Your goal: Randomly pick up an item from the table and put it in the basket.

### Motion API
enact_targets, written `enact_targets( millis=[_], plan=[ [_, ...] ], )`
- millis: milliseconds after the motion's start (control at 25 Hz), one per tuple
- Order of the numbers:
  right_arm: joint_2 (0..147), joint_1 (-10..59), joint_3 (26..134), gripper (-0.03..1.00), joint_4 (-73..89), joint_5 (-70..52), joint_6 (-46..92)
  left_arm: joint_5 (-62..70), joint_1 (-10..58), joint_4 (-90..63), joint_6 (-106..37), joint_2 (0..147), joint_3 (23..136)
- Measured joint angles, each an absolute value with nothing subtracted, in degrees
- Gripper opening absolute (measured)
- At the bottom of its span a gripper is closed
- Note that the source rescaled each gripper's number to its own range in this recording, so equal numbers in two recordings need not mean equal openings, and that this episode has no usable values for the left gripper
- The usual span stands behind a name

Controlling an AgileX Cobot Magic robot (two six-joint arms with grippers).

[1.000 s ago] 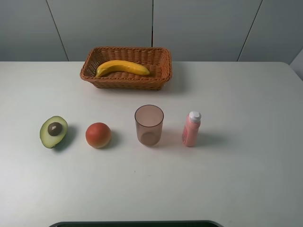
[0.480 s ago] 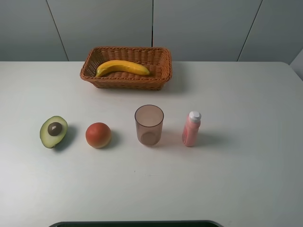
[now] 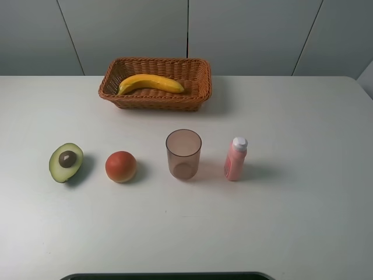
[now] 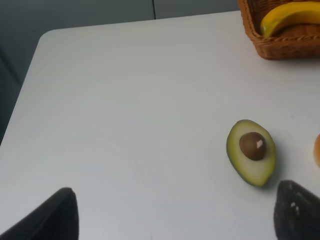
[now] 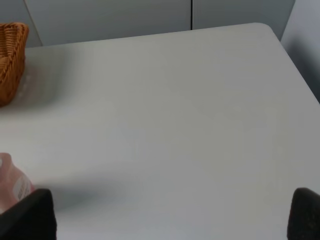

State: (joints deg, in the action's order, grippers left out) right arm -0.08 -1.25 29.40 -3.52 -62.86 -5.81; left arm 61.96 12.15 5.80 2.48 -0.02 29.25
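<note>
The yellow banana [image 3: 151, 83] lies inside the wicker basket [image 3: 154, 105] at the back of the white table [image 3: 291, 221]. The left wrist view shows the banana's end [image 4: 290, 15] in a corner of the basket [image 4: 280, 47]. My left gripper [image 4: 172, 220] is open and empty, low over the table's left side, with its fingertips [image 4: 50, 215] far apart near the avocado. My right gripper [image 5: 167, 220] is open and empty over the table's right side, with the basket's edge [image 5: 10, 60] far off. Neither arm shows in the exterior view.
A row stands across the middle of the table: a halved avocado [image 3: 66, 162], a round orange-red fruit [image 3: 120, 166], a translucent brownish cup [image 3: 183, 154] and a pink bottle with a white cap [image 3: 236, 158]. A dark edge [image 3: 163, 276] runs along the table's front.
</note>
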Motion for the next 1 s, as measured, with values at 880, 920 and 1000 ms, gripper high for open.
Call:
enact_targets(
  millis=[880,920,1000],
  plan=[
    [-0.08,-1.16,29.4,1.0,-1.98,-62.86,-5.01,61.96,12.15,5.8,2.59,-0.02,29.25],
    [-0.08,-1.16,29.4,1.0,-1.98,-62.86,-4.89,61.96,12.15,5.8,2.59,-0.02,29.25],
    [-0.08,-1.16,29.4,1.0,-1.98,-62.86,-4.89,61.96,12.15,5.8,2.59,-0.02,29.25]
  ],
)
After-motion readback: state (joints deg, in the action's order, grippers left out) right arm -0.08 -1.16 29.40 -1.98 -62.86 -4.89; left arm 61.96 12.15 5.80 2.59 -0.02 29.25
